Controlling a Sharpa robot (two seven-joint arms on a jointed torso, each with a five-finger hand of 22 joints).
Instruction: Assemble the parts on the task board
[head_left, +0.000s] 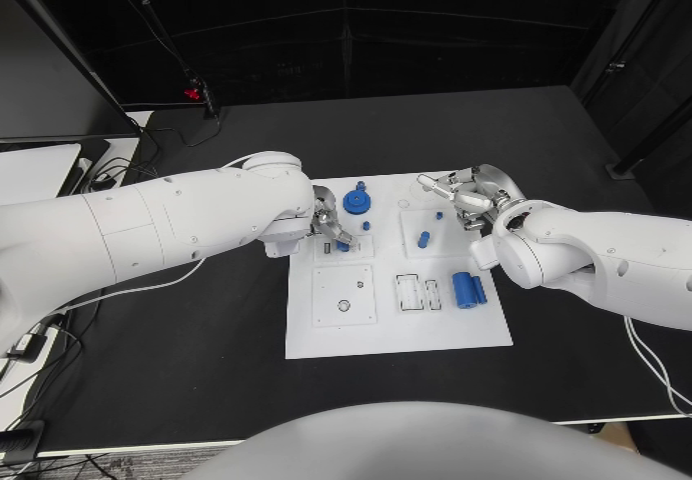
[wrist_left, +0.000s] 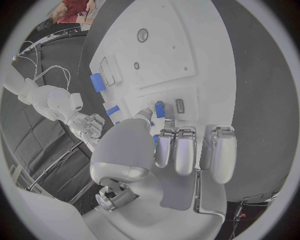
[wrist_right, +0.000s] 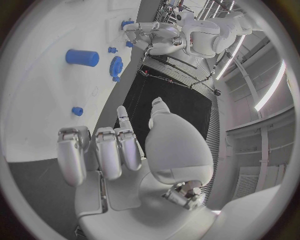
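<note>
The white task board (head_left: 397, 335) lies mid-table. My left hand (head_left: 329, 228) is over its left upper part, fingertips down on the plate. Thumb and a finger pinch a small blue part (wrist_left: 160, 109) beside a grey slot (wrist_left: 180, 105). My right hand (head_left: 469, 200) hovers at the board's far right corner, fingers apart, nothing in it. A blue gear (head_left: 356, 203) lies at the far side, a short blue peg (head_left: 423, 239) between the hands, and blue blocks (head_left: 466, 289) at the right. The right wrist view shows the right hand (wrist_right: 119, 150), a blue cylinder (wrist_right: 82, 57) and the gear (wrist_right: 116, 66).
Near the board's front left is a square panel with round holes (head_left: 346, 296). Beside it are empty rectangular slots (head_left: 418, 294). Black table (head_left: 173, 360) surrounds the board, and cables and a white box (head_left: 36, 170) lie at the far left edge.
</note>
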